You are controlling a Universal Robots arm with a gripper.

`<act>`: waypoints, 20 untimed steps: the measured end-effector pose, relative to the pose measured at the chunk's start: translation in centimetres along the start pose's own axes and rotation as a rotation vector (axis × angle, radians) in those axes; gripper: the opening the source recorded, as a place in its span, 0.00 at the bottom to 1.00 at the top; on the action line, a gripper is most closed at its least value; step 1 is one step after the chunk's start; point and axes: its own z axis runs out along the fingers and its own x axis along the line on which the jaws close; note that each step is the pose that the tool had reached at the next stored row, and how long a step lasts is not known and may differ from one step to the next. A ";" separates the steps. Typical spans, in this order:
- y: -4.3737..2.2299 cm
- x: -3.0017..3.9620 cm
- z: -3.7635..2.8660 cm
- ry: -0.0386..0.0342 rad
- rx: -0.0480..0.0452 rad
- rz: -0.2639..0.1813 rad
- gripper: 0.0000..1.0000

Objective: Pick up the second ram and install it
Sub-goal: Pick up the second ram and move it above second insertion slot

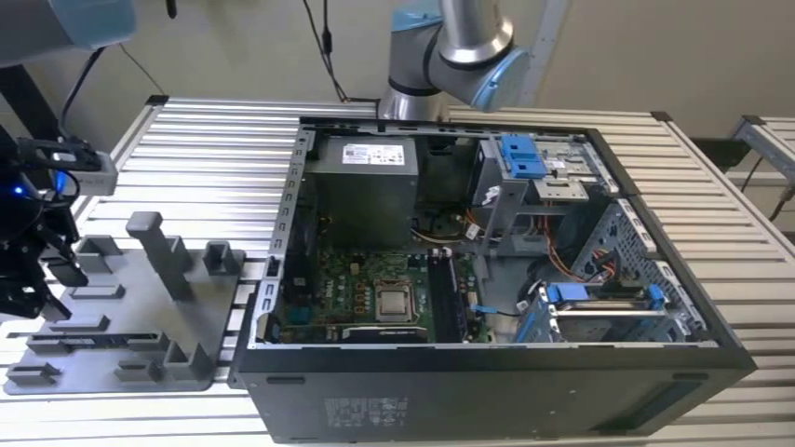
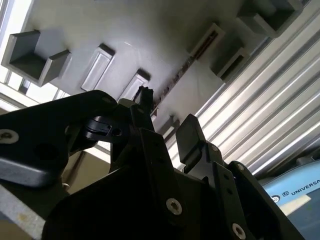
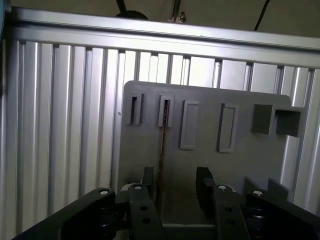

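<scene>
The second ram [image 3: 162, 145] stands on its thin edge in slots of the grey tray [image 3: 240, 160]. In the second wrist view the ram [image 2: 187, 62] shows as a thin dark line, and in the exterior view the ram [image 1: 93, 340] is a dark strip near the tray's front. My gripper [image 3: 175, 182] hangs open just above the tray. Its fingers [image 3: 147, 179] straddle the near end of the stick without touching it, and the stick sits closer to one finger. The gripper [image 1: 37, 279] is at the exterior view's far left. In the second wrist view the gripper [image 2: 167, 117] hovers over the same end.
An open computer case [image 1: 497, 372] fills the middle of the slatted table [image 1: 211, 149], with the green motherboard [image 1: 360, 303] and its dark memory slots [image 1: 448, 298] inside. Upright posts [image 1: 155, 251] rise from the tray [image 1: 137, 307]. The arm's base [image 1: 448, 47] stands behind the case.
</scene>
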 end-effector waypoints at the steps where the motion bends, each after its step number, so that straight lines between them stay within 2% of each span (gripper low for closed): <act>1: 0.00 0.00 0.15 0.0000 0.0000 0.000 0.48; 13: -0.01 0.06 1.94 0.0000 -0.0001 -0.002 0.48; 20: -0.01 0.36 3.06 0.0001 -0.0001 -0.002 0.48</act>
